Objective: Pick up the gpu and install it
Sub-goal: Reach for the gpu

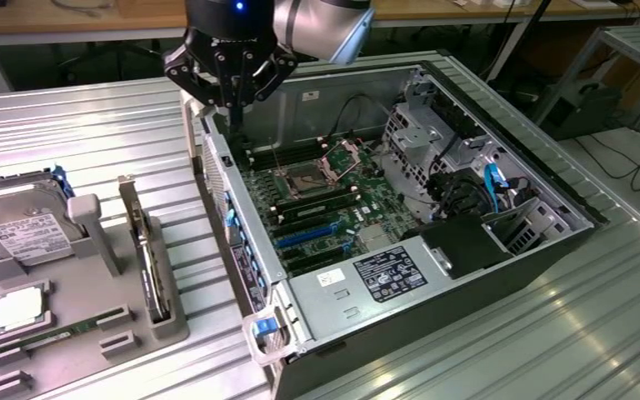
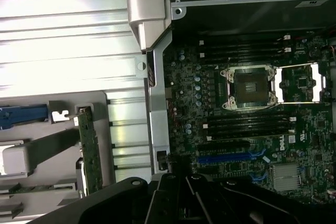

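Light comes from overhead and spreads fairly evenly across the exterior view. The ribbed metal table [image 1: 87, 125] shines pale grey, and a soft bright sheen lies on it toward the exterior view's lower right. The open computer case [image 1: 309, 104] holds moderate shade inside. Its green circuit board [image 1: 320, 208] is lit well enough to show colour, while the corner at the exterior view's right sinks into black. The room behind is dim.

In the wrist view the table [image 2: 63, 66] burns out to near white in broad bands of glare that leave its ribs visible. The circuit board [image 2: 252, 129] beside it looks dark and muted, and the case wall [image 2: 252, 17] is almost black. The gripper [image 2: 184, 192] is black, with its screws and edges still showing. Colours lean cool.
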Robot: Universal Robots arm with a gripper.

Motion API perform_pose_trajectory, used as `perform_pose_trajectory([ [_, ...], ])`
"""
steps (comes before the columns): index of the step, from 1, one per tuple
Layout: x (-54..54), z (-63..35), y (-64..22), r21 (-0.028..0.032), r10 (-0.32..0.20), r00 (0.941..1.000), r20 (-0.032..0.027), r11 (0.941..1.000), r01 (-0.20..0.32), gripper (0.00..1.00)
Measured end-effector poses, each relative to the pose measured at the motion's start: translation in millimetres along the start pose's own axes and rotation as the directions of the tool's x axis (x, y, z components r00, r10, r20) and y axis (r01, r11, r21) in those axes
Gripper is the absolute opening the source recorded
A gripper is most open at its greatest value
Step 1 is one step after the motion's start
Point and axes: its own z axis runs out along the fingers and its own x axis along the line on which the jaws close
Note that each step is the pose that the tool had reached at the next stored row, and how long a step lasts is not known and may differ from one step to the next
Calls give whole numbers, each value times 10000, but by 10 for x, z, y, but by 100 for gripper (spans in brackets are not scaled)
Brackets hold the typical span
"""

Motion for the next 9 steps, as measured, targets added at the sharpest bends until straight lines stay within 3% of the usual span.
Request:
perform_pose_trajectory([
  [9, 61, 0, -5, 0, 0, 10000, -1, 10000, 0, 11],
])
